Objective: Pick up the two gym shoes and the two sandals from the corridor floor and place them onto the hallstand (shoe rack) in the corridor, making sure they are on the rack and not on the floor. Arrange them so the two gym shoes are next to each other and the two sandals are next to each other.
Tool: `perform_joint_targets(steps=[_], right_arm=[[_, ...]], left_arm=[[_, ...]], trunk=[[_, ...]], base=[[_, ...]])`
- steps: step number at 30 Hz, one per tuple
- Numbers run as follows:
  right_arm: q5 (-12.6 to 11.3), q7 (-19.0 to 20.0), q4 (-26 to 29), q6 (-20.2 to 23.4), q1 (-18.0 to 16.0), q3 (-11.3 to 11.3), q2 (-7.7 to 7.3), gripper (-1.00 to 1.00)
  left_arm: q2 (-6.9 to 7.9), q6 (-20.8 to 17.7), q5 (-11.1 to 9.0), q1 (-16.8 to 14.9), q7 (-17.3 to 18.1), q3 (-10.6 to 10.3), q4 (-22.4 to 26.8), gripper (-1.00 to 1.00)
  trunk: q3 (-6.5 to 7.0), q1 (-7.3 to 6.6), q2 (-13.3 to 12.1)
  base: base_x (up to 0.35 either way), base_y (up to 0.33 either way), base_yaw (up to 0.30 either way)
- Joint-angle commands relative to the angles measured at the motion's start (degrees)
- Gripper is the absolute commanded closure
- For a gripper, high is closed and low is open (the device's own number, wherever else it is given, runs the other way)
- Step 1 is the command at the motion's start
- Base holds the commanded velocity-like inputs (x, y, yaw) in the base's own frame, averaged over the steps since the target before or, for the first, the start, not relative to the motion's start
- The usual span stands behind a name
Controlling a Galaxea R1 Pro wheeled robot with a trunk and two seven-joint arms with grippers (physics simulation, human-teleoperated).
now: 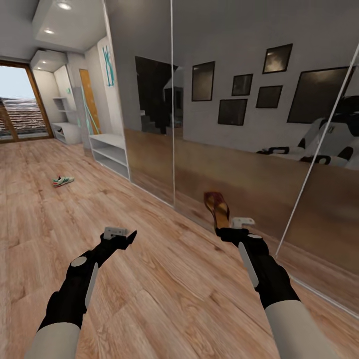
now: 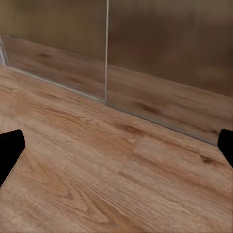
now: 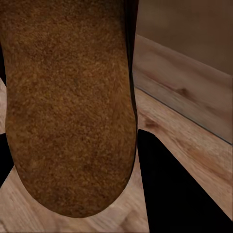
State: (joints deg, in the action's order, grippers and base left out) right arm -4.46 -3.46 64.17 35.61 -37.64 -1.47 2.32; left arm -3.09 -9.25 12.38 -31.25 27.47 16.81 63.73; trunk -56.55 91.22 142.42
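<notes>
Holding: the right gripper [image 1: 223,225] has its jaws closed on a dark maroon strappy leather sandal with a tan footbed [image 1: 216,206], which stands up above the jaws, toe raised, over the floor beside the mirrored wall.
Right wrist close-up: the sandal's [image 3: 68,107] rough brown underside blocks most of the picture; a dark finger [image 3: 170,184] lies against its edge, and the straps are hidden.
Left gripper [image 1: 130,236]: jaws spread wide and holding nothing, hovering over the planks; in the left wrist view only the black tips [image 2: 10,153] poke in at either edge.
Gym shoe: one white lace-up sneaker with green stripes and a red-orange patch [image 1: 63,181] lies on the floor well ahead, near the rack; too small to make out its laces.
Hallstand: a pale grey low unit with open shelves [image 1: 110,153] stands against the wall beyond the sneaker, partly cut off by the mirror panel's edge.
Floor: light brown wood-plank laminate with grain and knots [image 1: 164,279] runs the length of the corridor.
Room: tall mirrored sliding panels [image 1: 249,124] line the right side, reflecting dark picture frames and the robot's white body dimly; a wood-framed glazed door [image 1: 20,104] closes the far end; ceiling spotlights [image 1: 64,6] glow above.
</notes>
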Motion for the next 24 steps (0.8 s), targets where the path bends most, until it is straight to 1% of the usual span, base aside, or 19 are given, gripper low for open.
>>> perform_joint_targets(steps=[1,2,3,4,8,13,24], right_arm=[[-0.6,-0.5,0.1,0.3,0.0,-0.1,0.02,1.00],[-0.6,-0.5,0.1,0.3,0.0,-0.1,0.03,1.00],[-0.6,-0.5,0.1,0.3,0.0,-0.1,0.04,1.00],[-0.6,-0.5,0.1,0.3,0.0,-0.1,0.04,1.00],[-0.5,-0.5,0.1,0.3,0.0,-0.1,0.05,1.00],[-0.5,-0.5,0.1,0.3,0.0,-0.1,0.05,1.00],[-0.5,-0.5,0.1,0.3,0.0,-0.1,0.05,1.00]], left_arm=[[-0.08,-0.3,-0.3,0.0,0.5,0.2,0.1,-1.00],[-0.08,-0.3,-0.6,0.0,0.5,0.2,0.1,-1.00],[-0.08,-0.3,-1.9,0.0,0.5,0.2,0.1,-1.00],[-0.08,-0.3,-2.4,0.0,0.5,0.2,0.1,-1.00],[-0.08,-0.3,-3.2,0.0,0.5,0.2,0.1,-1.00],[-0.08,-0.3,-3.3,0.0,0.4,0.2,0.1,-1.00],[-0.08,-0.3,-3.4,0.0,0.5,0.2,0.1,-1.00]], trunk=[[0.04,0.02,0.0],[0.13,0.02,0.0],[0.22,0.02,0.0],[0.29,0.02,0.0],[0.42,0.02,0.0],[0.44,0.02,0.0],[0.44,0.02,0.0]], base=[[0.255,0.221,0.000],[0.251,0.224,0.000],[0.241,0.232,0.000],[0.239,0.234,0.000],[0.237,0.236,0.000],[0.235,0.238,0.154],[0.236,0.237,0.281]])
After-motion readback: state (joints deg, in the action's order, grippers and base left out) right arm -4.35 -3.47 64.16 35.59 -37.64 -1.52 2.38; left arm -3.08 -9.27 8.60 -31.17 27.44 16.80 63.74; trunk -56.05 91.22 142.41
